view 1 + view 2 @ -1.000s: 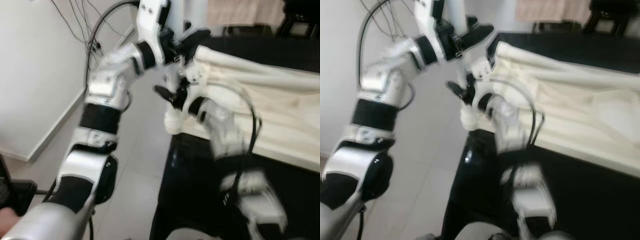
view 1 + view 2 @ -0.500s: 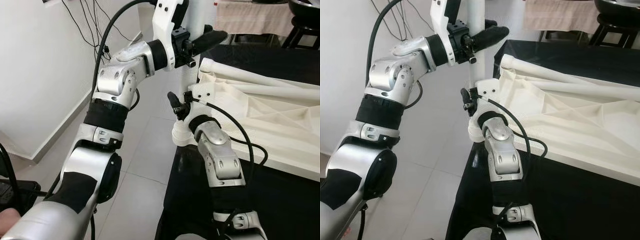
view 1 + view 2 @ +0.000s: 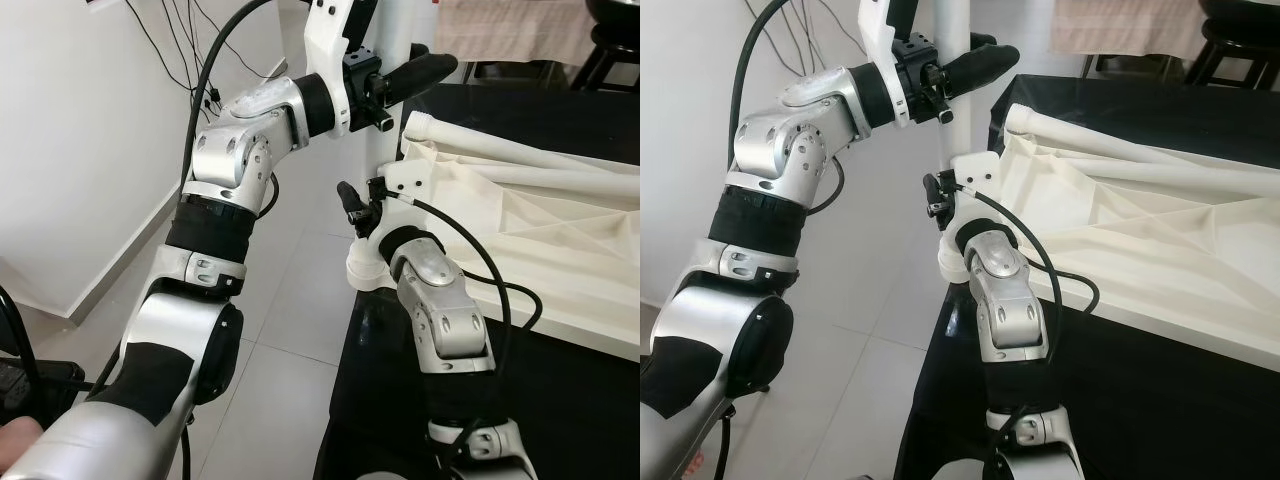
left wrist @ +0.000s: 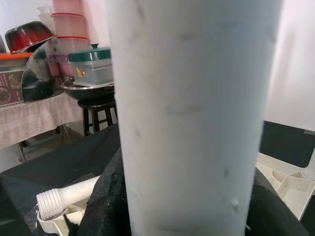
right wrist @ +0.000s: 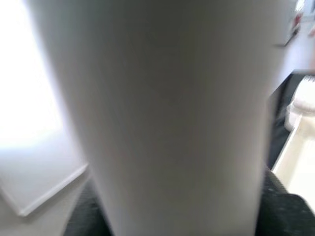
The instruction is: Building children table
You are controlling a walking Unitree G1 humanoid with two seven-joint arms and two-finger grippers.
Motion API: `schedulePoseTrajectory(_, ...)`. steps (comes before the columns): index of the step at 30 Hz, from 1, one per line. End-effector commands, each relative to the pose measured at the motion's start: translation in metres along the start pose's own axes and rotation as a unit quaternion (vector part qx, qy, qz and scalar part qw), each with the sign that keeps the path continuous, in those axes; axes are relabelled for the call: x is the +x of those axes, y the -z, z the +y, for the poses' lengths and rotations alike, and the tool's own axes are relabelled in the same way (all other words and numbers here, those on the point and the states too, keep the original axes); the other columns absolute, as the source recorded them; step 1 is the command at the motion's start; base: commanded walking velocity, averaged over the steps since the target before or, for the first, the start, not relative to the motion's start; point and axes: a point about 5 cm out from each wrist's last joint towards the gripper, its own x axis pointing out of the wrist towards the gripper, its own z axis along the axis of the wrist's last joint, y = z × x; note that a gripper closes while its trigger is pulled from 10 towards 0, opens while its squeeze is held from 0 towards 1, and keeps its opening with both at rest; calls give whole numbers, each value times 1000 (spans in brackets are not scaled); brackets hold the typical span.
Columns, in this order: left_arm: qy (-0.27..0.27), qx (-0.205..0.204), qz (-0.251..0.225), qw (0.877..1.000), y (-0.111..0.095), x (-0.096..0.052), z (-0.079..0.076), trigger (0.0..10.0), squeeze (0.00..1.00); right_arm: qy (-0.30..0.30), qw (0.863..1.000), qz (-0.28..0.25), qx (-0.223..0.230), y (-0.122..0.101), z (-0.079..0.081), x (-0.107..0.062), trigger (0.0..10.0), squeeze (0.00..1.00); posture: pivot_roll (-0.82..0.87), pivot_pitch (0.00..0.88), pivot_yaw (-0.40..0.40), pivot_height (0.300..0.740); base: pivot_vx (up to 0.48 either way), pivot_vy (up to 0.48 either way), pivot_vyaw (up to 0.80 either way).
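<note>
A plain white table leg (image 3: 392, 110) is standing upright at the cream tabletop's (image 3: 540, 225) corner, overhanging open tiled floor (image 3: 290, 300). Left fingers (image 3: 425, 70) are clamping it high; right fingers (image 3: 352, 205) are clasping lower.

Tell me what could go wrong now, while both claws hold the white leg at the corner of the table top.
1. The white leg stands at the very corner of the cream table top, over the floor; if it slips, it may fall off the black table.
2. The left claw grips high and the right claw low, so uneven pushing could tilt the leg.
</note>
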Motion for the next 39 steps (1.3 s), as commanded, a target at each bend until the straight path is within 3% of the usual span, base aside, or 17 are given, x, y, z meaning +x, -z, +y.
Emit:
schedulePoseTrajectory(1,68,-9,12,998,7,11,-16,0,0,-52,998,38,25,12,4,12,10000,1000,-39,87,73,740,0,0,0)
schedulePoseTrajectory(4,72,-8,13,997,8,10,-15,0,0,-124,992,4,21,-4,1,20,10000,1000,-40,86,73,740,0,0,0)
schedulePoseTrajectory(5,75,-7,13,997,8,11,-15,0,0,-206,978,-23,-9,-20,-4,27,10000,1000,-38,83,76,740,0,0,0)
schedulePoseTrajectory(6,78,-6,13,997,8,11,-16,0,0,-260,964,-33,-44,-29,-9,30,10000,125,-34,85,74,740,0,0,0)
schedulePoseTrajectory(7,78,-6,13,997,8,11,-16,0,0,-260,964,-33,-44,-29,-9,30,10000,125,-34,85,74,740,0,0,0)
schedulePoseTrajectory(8,80,-6,13,997,8,11,-16,0,0,-301,951,-26,-71,-30,-12,32,10000,0,-34,85,74,740,0,0,0)
schedulePoseTrajectory(11,80,-6,13,997,8,11,-16,0,0,-301,951,-26,-71,-30,-12,32,10000,0,-34,85,74,740,0,0,0)
schedulePoseTrajectory(12,82,-5,12,997,8,12,-17,0,0,-324,941,-16,-93,-28,-12,34,10000,0,-24,87,77,740,0,0,0)
schedulePoseTrajectory(17,85,-4,12,996,7,13,-19,0,0,-362,927,-3,-102,-24,-5,42,10000,0,-12,89,82,740,0,0,0)
schedulePoseTrajectory(18,86,-4,12,996,6,13,-20,0,0,-369,924,-4,-98,-26,-3,43,3922,0,-11,90,83,740,0,0,0)
schedulePoseTrajectory(20,86,-4,12,996,6,13,-20,0,0,-374,923,-4,-96,-27,-3,44,3922,0,-11,90,83,740,0,0,0)
schedulePoseTrajectory(21,87,-4,12,996,6,14,-21,0,0,-382,920,-6,-90,-28,-2,46,0,0,-7,91,82,740,0,0,0)
schedulePoseTrajectory(28,84,-4,9,996,6,15,-20,0,0,-411,908,-9,-85,-30,-3,49,0,0,-14,94,76,740,0,0,0)
schedulePoseTrajectory(35,80,-6,3,997,6,15,-20,0,0,-407,909,-8,-90,-26,-7,49,0,0,-20,94,72,740,0,0,0)
schedulePoseTrajectory(36,70,-4,-1,998,5,14,-18,7333,1000,-391,915,-6,-95,-24,-12,49,0,0,-24,94,69,740,0,0,0)
schedulePoseTrajectory(38,63,-3,-4,998,4,14,-17,7333,1000,-381,919,-5,-100,-22,-15,49,0,0,-24,94,69,740,0,0,0)
schedulePoseTrajectory(39,59,-3,-7,998,3,12,-16,10000,1000,-360,927,0,-105,-20,-20,49,0,0,-35,97,63,740,0,0,0)
